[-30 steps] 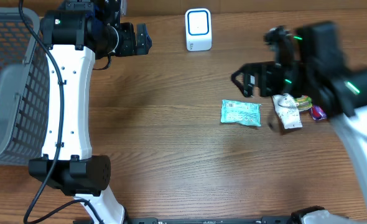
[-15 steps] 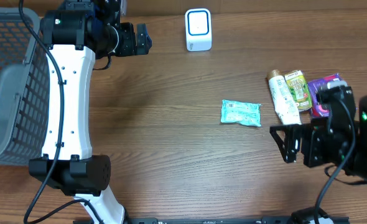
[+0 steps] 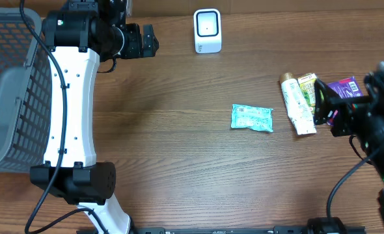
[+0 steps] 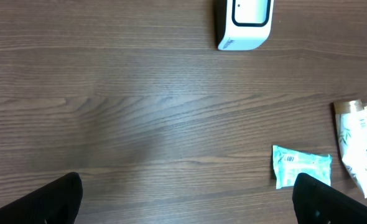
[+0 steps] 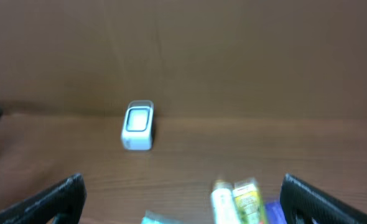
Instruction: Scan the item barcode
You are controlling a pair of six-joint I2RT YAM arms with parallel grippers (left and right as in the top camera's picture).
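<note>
Teal plastic packet is lying on the brown wooden desk left of the right pincer, which, like the left pincer, is gaping apart.

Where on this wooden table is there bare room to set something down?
Free: the wood between the white left arm and the teal plastic packet, and the strip between that packet and the white box-shaped scanner. Crowded: right, where white tube, green pouch and purple packet huddle by the right gripper.
</note>
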